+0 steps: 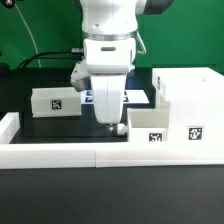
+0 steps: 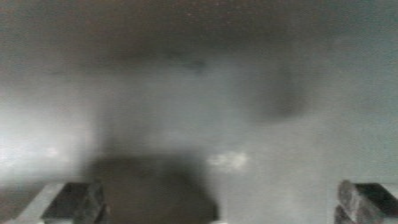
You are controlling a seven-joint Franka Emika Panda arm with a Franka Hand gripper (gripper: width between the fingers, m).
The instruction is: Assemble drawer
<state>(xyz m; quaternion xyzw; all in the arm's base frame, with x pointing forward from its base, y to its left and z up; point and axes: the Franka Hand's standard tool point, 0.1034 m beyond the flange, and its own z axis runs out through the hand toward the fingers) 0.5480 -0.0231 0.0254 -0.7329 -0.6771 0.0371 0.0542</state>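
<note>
One tagged tray apart, knobbed tray beside spread tool, arm partly hiding marker board

Green backdrop behind a black table edged by a low white wall

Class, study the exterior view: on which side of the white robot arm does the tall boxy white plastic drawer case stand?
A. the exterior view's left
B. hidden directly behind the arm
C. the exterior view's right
C: the tall boxy white plastic case stands at the exterior view's right, while the white robot arm is in the middle.
</note>
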